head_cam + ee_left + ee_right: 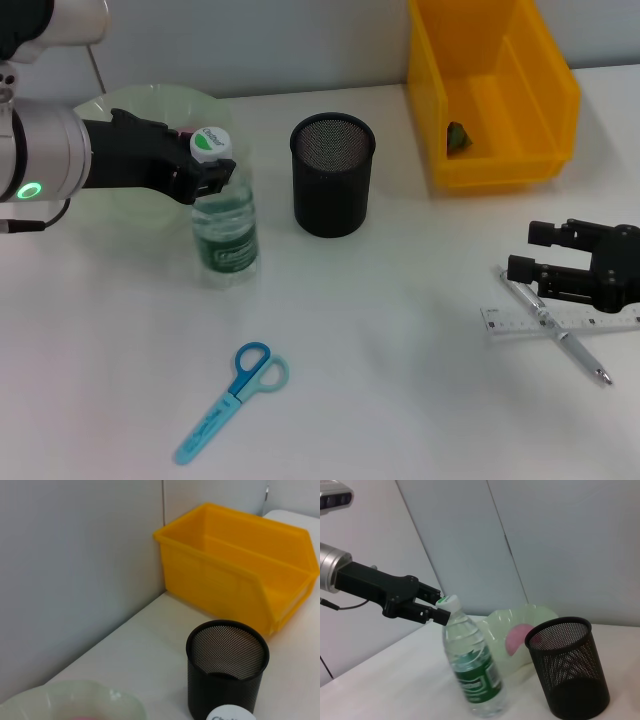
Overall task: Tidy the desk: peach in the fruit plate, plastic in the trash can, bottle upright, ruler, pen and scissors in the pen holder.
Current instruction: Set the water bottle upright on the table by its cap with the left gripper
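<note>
The left claw (212,172) has its black fingers closed narrow on the neck of the bottle (225,232), just under the white cap with a green mark. The bottle is clear plastic with a green label. It stands upright on the white desk (400,330), leaning a little in the right wrist view.

At 10 o'clock from the bottle, partly behind the arm, is the fruit plate (150,105), pale green and translucent with a wavy rim; something pink lies in it. At 2 o'clock from the bottle stands the pen holder (332,175), a round cup of black wire mesh. Further on at 2 o'clock is the trash can (500,100), a shiny yellow plastic bin with a small green object inside.

At 6 o'clock from the bottle lie the scissors (232,400), with light blue handles, flat on the desk.

The right claw (535,270) hovers open well above the clear ruler (560,322) and the silver pen (560,335), which cross each other.
</note>
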{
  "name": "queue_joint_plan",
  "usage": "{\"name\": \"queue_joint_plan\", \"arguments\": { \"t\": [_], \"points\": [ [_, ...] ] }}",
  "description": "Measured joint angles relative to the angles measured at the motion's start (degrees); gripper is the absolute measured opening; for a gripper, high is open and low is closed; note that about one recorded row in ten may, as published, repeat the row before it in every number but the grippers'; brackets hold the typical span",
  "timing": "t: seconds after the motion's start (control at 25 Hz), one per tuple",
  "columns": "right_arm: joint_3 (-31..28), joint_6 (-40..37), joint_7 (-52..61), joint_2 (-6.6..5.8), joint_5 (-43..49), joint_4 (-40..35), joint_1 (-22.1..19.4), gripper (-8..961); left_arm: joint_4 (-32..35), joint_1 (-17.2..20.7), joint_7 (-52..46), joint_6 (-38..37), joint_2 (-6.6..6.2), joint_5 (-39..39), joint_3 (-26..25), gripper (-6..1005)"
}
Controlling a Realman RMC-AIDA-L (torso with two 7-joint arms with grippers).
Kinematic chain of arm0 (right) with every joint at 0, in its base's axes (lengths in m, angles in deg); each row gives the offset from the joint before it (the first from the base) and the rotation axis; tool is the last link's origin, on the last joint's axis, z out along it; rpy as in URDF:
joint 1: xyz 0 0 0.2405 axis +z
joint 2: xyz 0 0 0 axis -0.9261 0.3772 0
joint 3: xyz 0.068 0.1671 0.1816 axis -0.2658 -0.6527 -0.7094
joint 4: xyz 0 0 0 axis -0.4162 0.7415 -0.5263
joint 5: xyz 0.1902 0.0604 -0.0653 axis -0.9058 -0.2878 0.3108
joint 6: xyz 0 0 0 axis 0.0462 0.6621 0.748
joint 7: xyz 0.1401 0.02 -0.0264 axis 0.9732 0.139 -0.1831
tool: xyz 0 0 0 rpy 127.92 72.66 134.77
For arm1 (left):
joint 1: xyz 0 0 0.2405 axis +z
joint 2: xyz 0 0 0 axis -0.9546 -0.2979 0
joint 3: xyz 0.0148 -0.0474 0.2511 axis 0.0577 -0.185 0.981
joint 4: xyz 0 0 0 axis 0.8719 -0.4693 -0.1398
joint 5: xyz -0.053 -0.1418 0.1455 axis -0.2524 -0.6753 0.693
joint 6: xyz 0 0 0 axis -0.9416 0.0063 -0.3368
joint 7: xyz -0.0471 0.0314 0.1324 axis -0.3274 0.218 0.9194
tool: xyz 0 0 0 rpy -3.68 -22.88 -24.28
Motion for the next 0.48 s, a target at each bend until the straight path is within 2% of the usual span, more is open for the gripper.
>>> {"name": "queue_joint_plan", "arguments": {
  "t": [0.48],
  "points": [
    [0.0, 0.0, 0.1, 0.00, 0.0, 0.0, 0.0, 739, -1.5, 0.1, 0.7, 0.8, 0.04, -0.6, -0.1, 436]
  ]
}}
